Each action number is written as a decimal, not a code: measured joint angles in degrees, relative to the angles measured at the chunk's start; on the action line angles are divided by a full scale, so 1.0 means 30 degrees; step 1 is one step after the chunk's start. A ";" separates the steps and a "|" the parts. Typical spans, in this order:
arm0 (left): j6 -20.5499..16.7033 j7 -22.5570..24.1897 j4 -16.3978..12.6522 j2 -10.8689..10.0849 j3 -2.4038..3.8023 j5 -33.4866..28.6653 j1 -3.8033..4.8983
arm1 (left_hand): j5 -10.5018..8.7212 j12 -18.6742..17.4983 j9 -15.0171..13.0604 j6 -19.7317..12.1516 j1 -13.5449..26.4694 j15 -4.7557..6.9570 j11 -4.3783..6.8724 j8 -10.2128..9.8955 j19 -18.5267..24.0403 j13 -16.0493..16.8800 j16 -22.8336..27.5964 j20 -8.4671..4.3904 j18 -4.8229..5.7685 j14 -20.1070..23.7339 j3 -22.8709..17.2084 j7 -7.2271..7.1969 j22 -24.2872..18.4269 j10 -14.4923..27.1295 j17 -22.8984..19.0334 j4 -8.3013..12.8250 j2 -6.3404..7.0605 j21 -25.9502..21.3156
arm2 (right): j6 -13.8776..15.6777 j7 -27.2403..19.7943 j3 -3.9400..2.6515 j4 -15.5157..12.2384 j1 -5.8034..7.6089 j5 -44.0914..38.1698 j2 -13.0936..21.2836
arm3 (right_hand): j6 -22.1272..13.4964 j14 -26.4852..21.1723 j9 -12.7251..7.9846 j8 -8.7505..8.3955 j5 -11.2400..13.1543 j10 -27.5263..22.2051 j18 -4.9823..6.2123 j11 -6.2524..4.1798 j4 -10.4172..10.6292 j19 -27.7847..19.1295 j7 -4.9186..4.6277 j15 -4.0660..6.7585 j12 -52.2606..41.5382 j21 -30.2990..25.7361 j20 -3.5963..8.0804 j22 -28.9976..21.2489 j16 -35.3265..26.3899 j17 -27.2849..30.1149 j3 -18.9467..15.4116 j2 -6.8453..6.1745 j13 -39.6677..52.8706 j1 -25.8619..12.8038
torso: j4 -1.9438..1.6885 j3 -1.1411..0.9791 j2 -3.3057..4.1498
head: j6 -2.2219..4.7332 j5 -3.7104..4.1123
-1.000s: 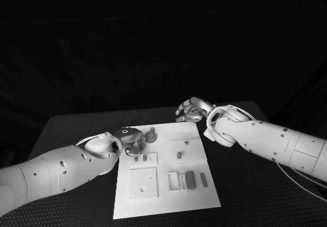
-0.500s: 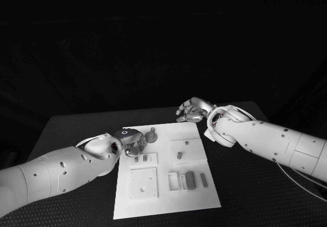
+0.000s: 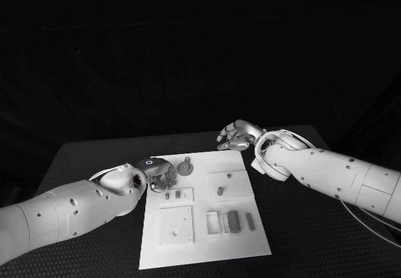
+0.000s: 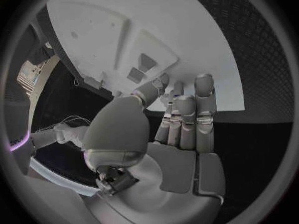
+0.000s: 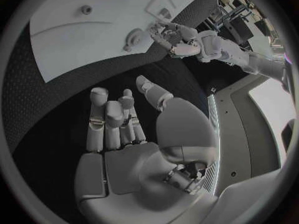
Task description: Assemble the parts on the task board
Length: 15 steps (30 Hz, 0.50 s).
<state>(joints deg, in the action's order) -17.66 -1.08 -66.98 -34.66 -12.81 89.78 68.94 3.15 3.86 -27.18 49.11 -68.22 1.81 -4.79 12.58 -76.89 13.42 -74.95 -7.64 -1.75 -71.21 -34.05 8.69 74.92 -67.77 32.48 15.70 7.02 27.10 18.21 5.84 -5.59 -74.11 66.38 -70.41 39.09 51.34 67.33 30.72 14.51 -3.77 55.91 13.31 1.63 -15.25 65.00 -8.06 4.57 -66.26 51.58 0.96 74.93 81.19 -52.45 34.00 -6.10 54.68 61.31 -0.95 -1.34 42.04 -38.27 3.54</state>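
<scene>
**Left hand over the far-left corner of the board, right hand waiting behind it**

The task board [image 3: 204,217] lies in the middle of the black table [image 3: 317,231], with its long axis running away from the robot, slightly turned. On it the grey parts are spread out. A round part with a short stem [image 3: 185,168] lies flat near the far-left corner, its stem pointing toward the far edge. A small peg [image 3: 219,189] is in the square block on the right side of the board; I cannot tell if it stands or lies. Two short pieces [image 3: 172,195] sit side by side in the small block on the left. Near the front, a dark bar [image 3: 233,220] and a thinner bar [image 3: 249,219] lie flat with their long axes along the board, beside a white slotted holder [image 3: 212,222]. The parts seem laid apart so that each can be picked singly.

The left hand [image 3: 159,174] is over the left edge of the board, just beside the round part. In the left wrist view its fingers [image 4: 187,117] are straight and close together, the thumb bent toward them, and nothing is between them. I judge it is drawing back to the left after letting go of a small part, but which one I cannot tell.

The right hand [image 3: 236,135] hovers behind the far edge of the board, over the table. In the right wrist view its fingers [image 5: 112,119] are loosely apart and hold nothing, probably to stay out of the way.
</scene>
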 measured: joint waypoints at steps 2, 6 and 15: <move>-0.0037 -0.0016 0.0023 -0.0179 0.0008 -0.0003 0.0006 | 0.0000 0.0000 -0.0025 -0.0001 0.0001 -0.0063 -0.0008 0.0000 0.0001 -0.0005 0.0000 0.0001 0.0001 0.0063 0.0000 -0.0001 -0.0001 0.0007 0.0001 0.0000 -0.0001 0.0000 | 0.0008 -0.0001 0.0000 0.0032 0.0000 0.0000 0.0052 | 0.0016 0.0000 0.0000 0.0000 0.0000 0.0000 -0.0001 0.0000 0.0000 -0.0001 0.0017 0.0000 0.0000 0.0000 0.0000 0.0000 0.0000 0.0000 0.0000 0.0000 0.0000 0.0000 | 0.0002 0.0000 0.0004 | 0.0011 0.0009; -0.0113 -0.0051 0.0087 -0.0543 0.0023 -0.0009 0.0012 | 0.0000 0.0001 -0.0059 -0.0001 -0.0078 -0.0066 -0.0040 0.0083 0.0066 -0.0002 0.0000 0.0065 -0.0011 0.0066 0.0000 -0.0002 -0.0001 0.0040 0.0001 0.0000 0.0077 0.0000 | 0.0018 -0.0010 0.0002 0.0052 0.0000 0.0007 0.0147 | -0.0021 -0.0007 0.0000 -0.0076 0.0000 -0.0069 0.0000 0.0068 0.0000 -0.0006 -0.0016 -0.0008 0.0000 -0.0078 -0.0006 0.0000 -0.0088 0.0017 0.0000 0.0000 -0.0043 0.0000 | 0.0004 0.0004 0.0004 | 0.0033 0.0042; -0.0380 -0.0106 0.0393 -0.1279 0.0198 -0.0238 -0.0004 | 0.0000 0.0001 -0.0171 0.0328 -0.0152 -0.0068 0.0024 0.0393 0.0066 0.0000 0.0000 0.0066 -0.0012 0.0068 0.0000 0.0029 -0.0003 0.0105 -0.0020 0.0000 0.0151 -0.0067 | 0.0028 -0.0039 0.0024 0.0254 0.0000 -0.0025 0.0577 | -0.0087 -0.0149 0.0046 -0.0165 0.0000 -0.0071 -0.0001 0.0071 0.0054 -0.0030 -0.0019 -0.0149 0.0683 -0.0191 -0.0029 0.0000 -0.0334 0.0166 0.0054 0.0000 -0.0732 0.0000 | -0.0022 0.0026 0.0004 | 0.0077 0.0092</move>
<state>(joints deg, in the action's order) -18.80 -1.40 -65.80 -38.50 -12.21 89.06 68.92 3.15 3.86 -27.69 50.09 -68.67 1.61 -4.72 13.76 -76.69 13.42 -74.95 -7.45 -1.79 -71.00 -34.06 8.78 74.91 -67.45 32.42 15.70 7.47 26.89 18.30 5.73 -5.52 -73.35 66.38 -70.48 40.82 51.08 66.88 30.86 14.02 -3.77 55.70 13.30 1.84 -15.09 64.91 -8.12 4.12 -64.21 51.01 0.87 74.93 80.19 -51.96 34.16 -6.10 52.48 61.31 -1.02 -1.26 42.05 -38.03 3.82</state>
